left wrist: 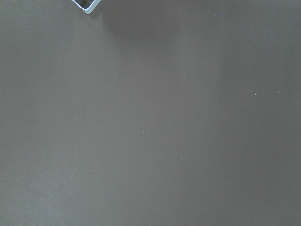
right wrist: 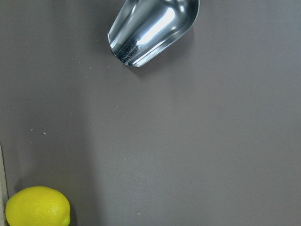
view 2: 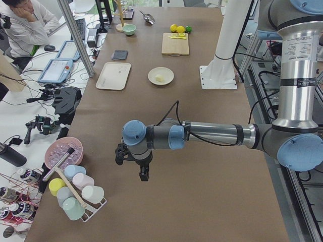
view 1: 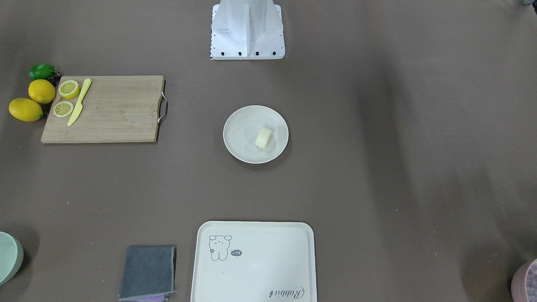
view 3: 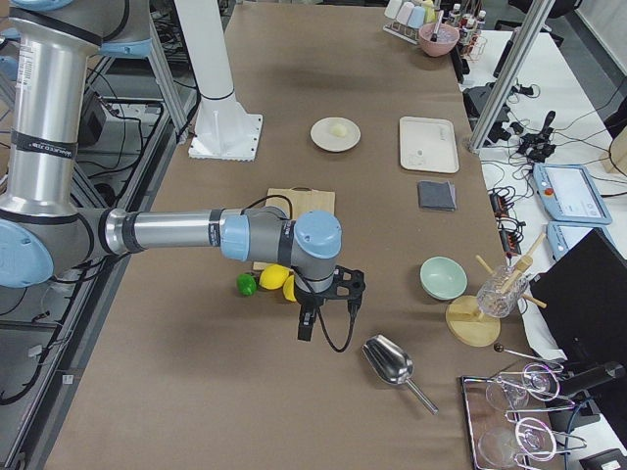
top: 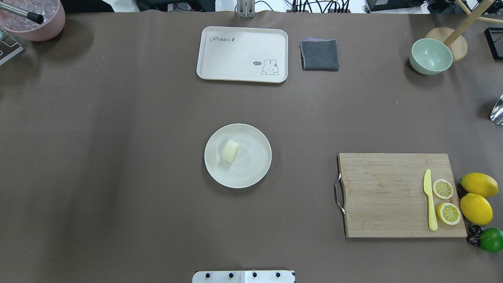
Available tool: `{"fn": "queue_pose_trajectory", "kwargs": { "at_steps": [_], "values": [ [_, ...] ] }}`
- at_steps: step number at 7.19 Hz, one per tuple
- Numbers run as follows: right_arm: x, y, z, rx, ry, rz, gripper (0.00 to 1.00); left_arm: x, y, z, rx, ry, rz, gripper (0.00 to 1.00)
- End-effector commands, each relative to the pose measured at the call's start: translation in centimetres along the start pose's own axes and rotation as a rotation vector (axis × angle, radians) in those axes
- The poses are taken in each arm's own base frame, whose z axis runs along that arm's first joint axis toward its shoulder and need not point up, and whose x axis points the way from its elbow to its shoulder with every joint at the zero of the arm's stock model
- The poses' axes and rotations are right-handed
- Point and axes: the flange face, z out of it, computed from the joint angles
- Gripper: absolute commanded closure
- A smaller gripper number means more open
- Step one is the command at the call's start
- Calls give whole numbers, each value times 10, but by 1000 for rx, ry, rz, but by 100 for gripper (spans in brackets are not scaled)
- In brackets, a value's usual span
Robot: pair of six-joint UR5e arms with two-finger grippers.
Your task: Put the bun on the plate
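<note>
The pale cream bun [top: 230, 151] lies on its side inside the round off-white plate [top: 253, 161] at the table's middle, a little toward the robot's left half of the plate. The front-facing view shows the same bun [view 1: 264, 138] on the plate [view 1: 241, 130]. Neither gripper is near it. My left gripper [view 2: 143, 174] hangs over bare table far toward the left end. Far toward the right end, my right gripper [view 3: 306, 328] hangs beside the lemons. Both show only in the side views, and both are open.
A cream tray [top: 242, 54] and grey cloth [top: 319, 54] lie at the far edge. A cutting board [top: 387, 194] with a yellow knife [top: 430, 200], lemon slices and lemons [top: 476, 208] is on the right. There are a green bowl [top: 430, 56], a metal scoop [right wrist: 153, 29], and a seated person [view 2: 25, 22].
</note>
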Motion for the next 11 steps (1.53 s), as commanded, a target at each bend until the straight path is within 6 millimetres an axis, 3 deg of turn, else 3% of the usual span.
{"fn": "queue_pose_trajectory", "kwargs": {
  "at_steps": [1, 11],
  "values": [
    [3, 2, 2, -5, 12, -91, 0, 0, 1, 0, 0, -2, 0, 2],
    [6, 6, 6, -15, 12, -87, 0, 2, 7, -8, 18, -14, 11, 2]
  ]
}}
